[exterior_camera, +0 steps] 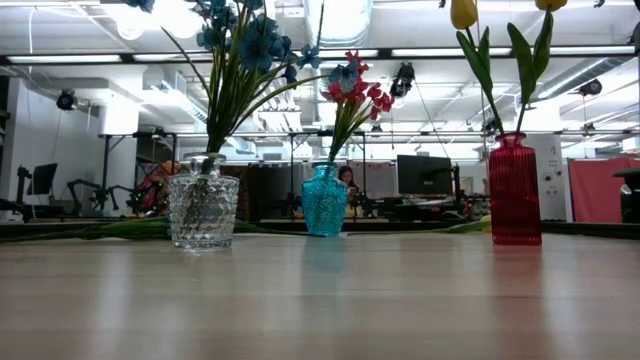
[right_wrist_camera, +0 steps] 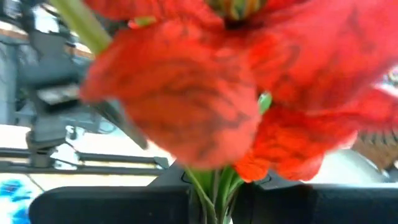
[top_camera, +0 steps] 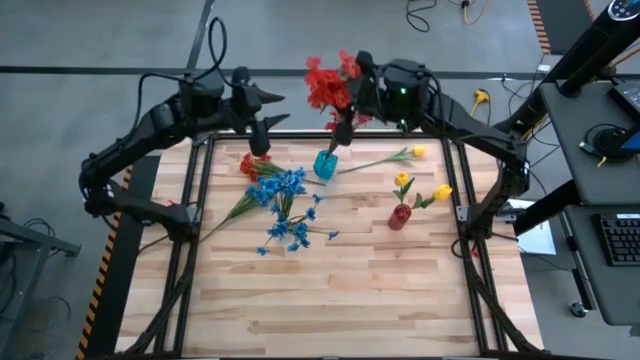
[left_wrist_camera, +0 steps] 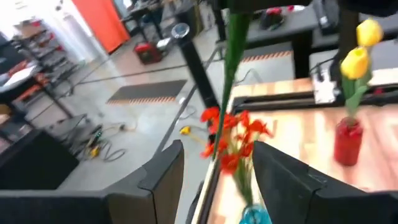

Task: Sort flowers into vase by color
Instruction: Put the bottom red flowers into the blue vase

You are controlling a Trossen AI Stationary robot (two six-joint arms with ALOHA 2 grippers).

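My right gripper hangs over the teal vase, shut on a red flower whose heads fill the right wrist view. The teal vase holds other red flowers. My left gripper hovers open at the far-left side and touches nothing. Blue flowers stand in a clear glass vase. Two yellow flowers stand in a red vase. More red flowers, blue flowers and one yellow flower lie on the table. My right gripper pinches the red flower's green stalks between its two fingers, just below the heads. The fingers come from the right, nearly level. The heads stand above the fingers, and a long green stalk hangs down toward the teal vase; its lower end is hidden.
The three vases stand in the far half of the wooden table. The near half holds nothing. A black frame runs along the table's sides. A desk with a keyboard stands beyond the right edge.
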